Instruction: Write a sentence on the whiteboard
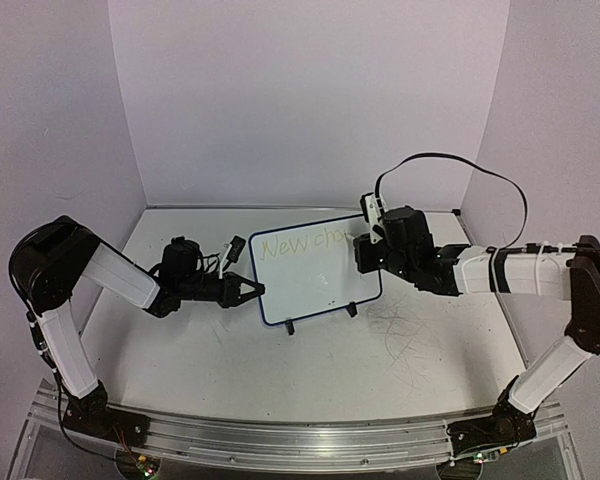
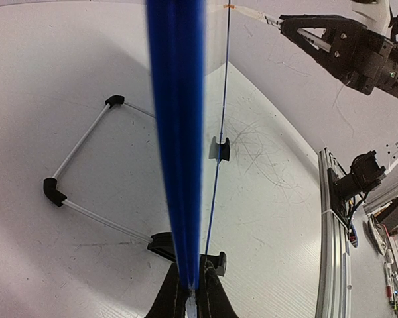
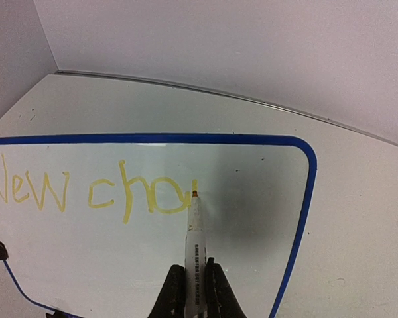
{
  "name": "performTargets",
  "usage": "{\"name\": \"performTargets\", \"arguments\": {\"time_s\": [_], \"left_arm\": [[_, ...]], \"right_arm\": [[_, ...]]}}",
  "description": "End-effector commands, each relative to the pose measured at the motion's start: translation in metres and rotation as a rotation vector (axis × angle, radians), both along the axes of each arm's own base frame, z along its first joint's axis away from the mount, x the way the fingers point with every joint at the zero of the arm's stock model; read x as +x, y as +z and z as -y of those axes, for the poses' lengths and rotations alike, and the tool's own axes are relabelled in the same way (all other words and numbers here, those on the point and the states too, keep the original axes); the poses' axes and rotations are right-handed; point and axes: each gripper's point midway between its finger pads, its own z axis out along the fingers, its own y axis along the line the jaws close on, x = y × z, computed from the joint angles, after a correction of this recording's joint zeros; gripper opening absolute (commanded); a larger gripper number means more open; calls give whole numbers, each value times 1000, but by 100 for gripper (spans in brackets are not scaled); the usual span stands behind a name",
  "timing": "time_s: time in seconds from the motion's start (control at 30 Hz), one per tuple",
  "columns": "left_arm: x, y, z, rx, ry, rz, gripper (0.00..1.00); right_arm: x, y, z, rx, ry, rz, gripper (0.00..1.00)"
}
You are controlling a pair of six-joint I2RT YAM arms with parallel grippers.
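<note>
pale yellow sentence "New cho", blue-framed whiteboard

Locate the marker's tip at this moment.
In the right wrist view the marker, held in the right hand, rests its tip on the whiteboard at the right end of the sentence, just after "cho".

The whiteboard carries the sentence in pale yellow handwriting, which reads "New cho". Its last stroke meets the tip of the marker. The marker's white barrel bears a line of small black print, too small to read. From the top camera the yellow words show faintly.
</note>
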Motion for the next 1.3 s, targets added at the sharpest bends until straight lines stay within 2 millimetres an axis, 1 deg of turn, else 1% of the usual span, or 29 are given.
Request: {"name": "performTargets", "arguments": {"time_s": [0.0, 0.23, 0.6, 0.93, 1.27], "left_arm": [[11, 4, -4, 37, 46, 37, 0], [10, 5, -4, 35, 47, 35, 0], [9, 5, -4, 35, 45, 34, 0], [9, 4, -3, 35, 36, 32, 0], [9, 3, -4, 38, 39, 32, 0]], "right_arm": [[-7, -3, 5, 12, -2, -17, 0], [-11, -5, 7, 13, -3, -23, 0], [4, 13, -3, 37, -11, 20, 0], [13, 16, -2, 23, -44, 41, 0], [20, 25, 1, 27, -81, 67, 0]]}}
